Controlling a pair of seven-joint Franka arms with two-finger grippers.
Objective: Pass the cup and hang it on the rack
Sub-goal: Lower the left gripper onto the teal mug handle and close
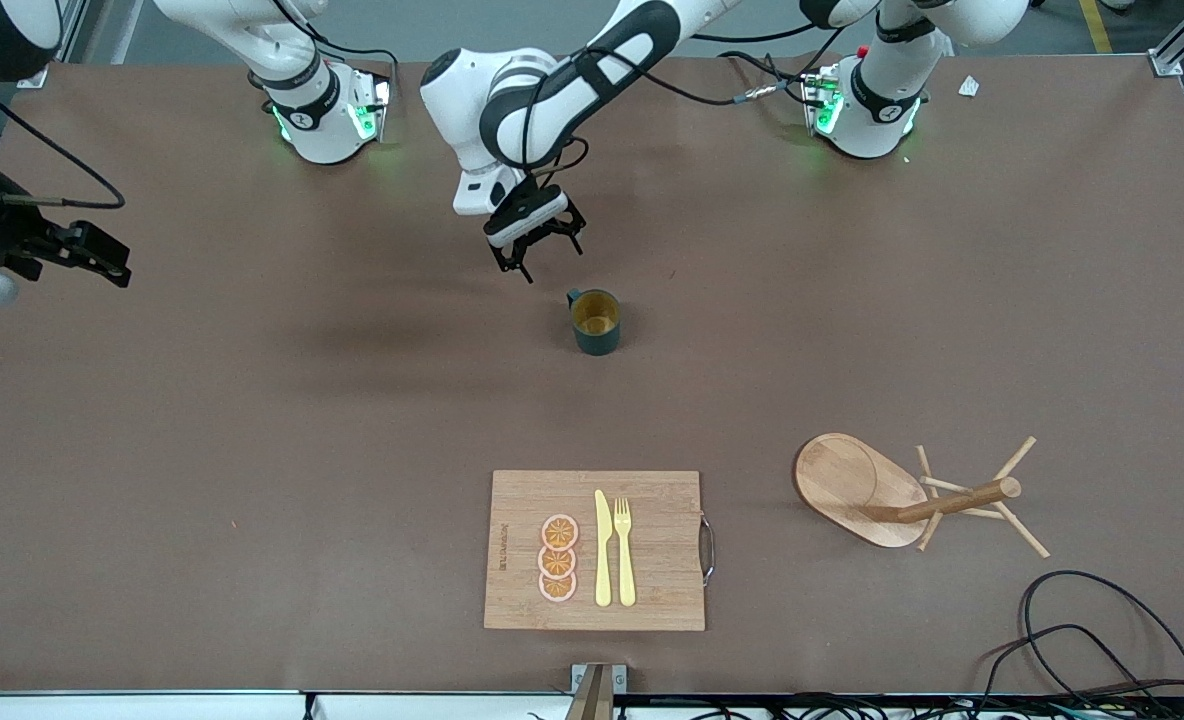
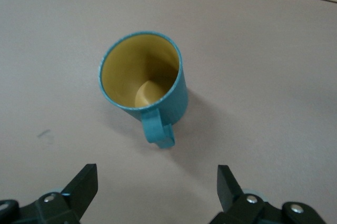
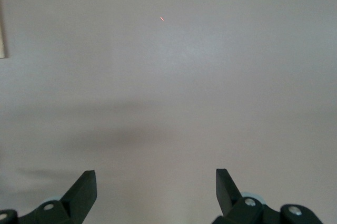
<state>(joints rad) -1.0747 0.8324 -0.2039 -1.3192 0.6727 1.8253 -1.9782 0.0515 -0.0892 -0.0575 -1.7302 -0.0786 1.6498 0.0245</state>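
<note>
One cup (image 1: 596, 322), one rack (image 1: 902, 495) — three orange slices (image 1: 558, 558).

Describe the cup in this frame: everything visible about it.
The cup is a small dark teal mug with faintly ribbed sides, a loop handle and a yellow-ochre inside, and looks empty. It stands upright on the bare brown table, mid-table, farther from the front camera than the cutting board. Nothing grips it: the left gripper hangs open just short of the handle.

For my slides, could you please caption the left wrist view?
Open left gripper hovers just short of the upright teal cup, its handle turned toward the fingers.
</note>
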